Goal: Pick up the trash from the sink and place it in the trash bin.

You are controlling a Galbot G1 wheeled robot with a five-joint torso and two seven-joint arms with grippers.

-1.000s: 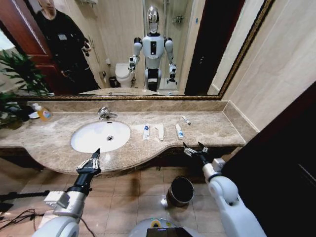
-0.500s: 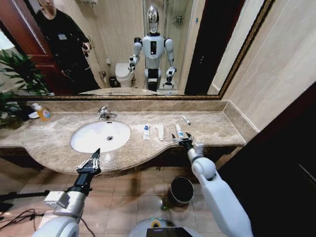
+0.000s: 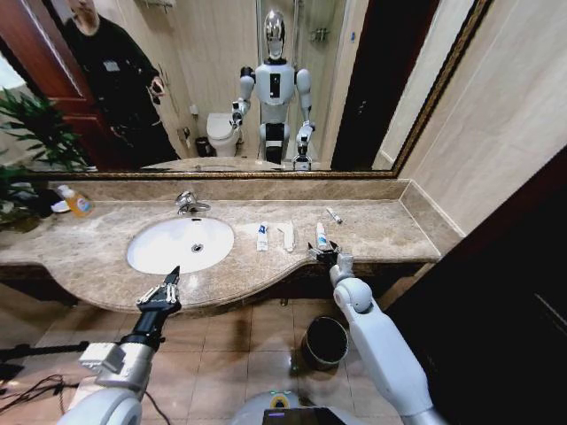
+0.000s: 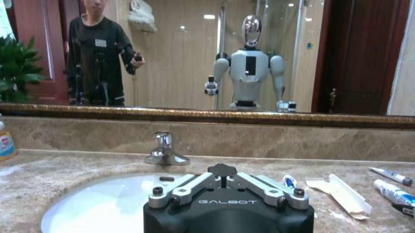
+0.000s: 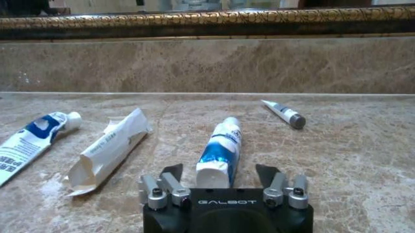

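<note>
Fingers of the right gripper (image 5: 221,179) stand spread, grasping nothing, either side of the near end of the blue-marked tube (image 5: 219,150) on the counter beside the sink (image 3: 181,244). A good grasp probably means easing lower and squeezing squarely across the tube. Past it lie the white packet (image 5: 107,151), another tube (image 5: 32,140), and a thin stick (image 5: 283,113). The left gripper (image 3: 158,293) waits closed before the sink; the trash bin (image 3: 323,343) stands below.
</note>
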